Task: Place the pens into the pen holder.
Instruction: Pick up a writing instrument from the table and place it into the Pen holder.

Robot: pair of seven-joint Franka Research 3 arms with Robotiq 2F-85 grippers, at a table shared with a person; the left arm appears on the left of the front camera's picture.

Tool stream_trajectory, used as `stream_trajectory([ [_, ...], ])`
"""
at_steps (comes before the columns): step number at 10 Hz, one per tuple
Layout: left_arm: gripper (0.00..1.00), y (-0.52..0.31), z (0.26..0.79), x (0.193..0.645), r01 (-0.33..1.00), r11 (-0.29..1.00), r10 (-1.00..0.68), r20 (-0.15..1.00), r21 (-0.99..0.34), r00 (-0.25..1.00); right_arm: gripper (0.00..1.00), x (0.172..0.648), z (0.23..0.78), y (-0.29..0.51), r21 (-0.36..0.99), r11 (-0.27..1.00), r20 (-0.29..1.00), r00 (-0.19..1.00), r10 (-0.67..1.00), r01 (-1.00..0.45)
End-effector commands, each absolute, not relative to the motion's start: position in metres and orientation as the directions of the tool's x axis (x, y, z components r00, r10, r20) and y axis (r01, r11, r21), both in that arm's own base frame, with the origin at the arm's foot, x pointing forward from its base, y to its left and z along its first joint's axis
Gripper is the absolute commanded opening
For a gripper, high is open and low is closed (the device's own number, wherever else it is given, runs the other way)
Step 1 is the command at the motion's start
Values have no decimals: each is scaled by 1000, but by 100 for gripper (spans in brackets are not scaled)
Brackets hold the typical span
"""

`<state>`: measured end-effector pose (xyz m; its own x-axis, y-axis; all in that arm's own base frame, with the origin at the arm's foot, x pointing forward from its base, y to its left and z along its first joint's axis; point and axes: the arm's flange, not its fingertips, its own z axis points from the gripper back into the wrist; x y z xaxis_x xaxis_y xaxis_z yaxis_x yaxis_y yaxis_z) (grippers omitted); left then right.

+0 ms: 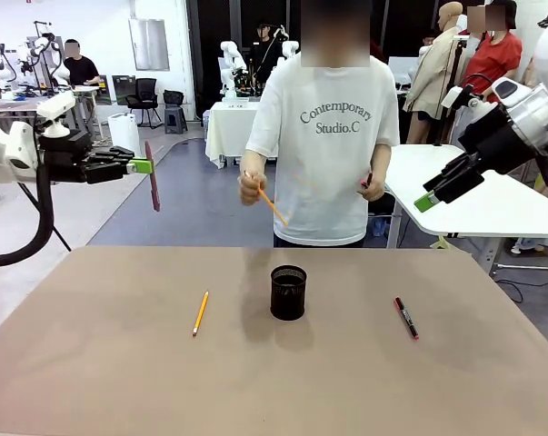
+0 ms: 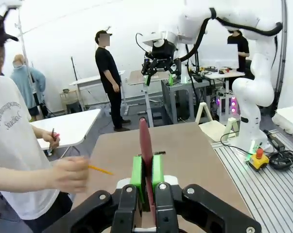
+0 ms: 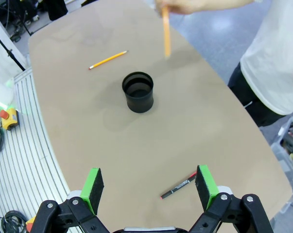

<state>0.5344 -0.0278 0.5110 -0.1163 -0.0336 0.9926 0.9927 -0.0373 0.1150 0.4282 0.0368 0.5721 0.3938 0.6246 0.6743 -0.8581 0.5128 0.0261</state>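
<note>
My left gripper [image 1: 144, 165] hovers high over the table's left side, shut on a dark red pen [image 1: 153, 177] that hangs upright. In the left wrist view that pen [image 2: 145, 145] stands clamped between the green pads [image 2: 136, 171]. My right gripper [image 1: 428, 200] is open and raised at the right, nothing between its fingers [image 3: 94, 183]. The black mesh pen holder [image 1: 288, 292] stands mid-table. A yellow pencil [image 1: 200, 312] lies to its left and a black marker with red ends [image 1: 405, 318] to its right. The person holds another pencil [image 1: 272, 204] above the far edge.
The person stands at the far side of the brown table [image 1: 92, 381], with a small red-tipped thing in the other hand [image 1: 366, 184]. From the right wrist I see the holder [image 3: 138, 91], the pencil [image 3: 108, 59] and the marker [image 3: 179, 185] below.
</note>
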Motion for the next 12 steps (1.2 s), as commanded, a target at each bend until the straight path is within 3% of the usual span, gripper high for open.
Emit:
stream_trajectory([
  [1,0,-26,512,534,992,-44,-49,992,117,-119,100,429,573,37,25,513,683,390,618,-858],
  [12,0,-26,512,534,992,-44,-49,992,117,-119,100,429,573,37,25,513,683,390,618,-858],
])
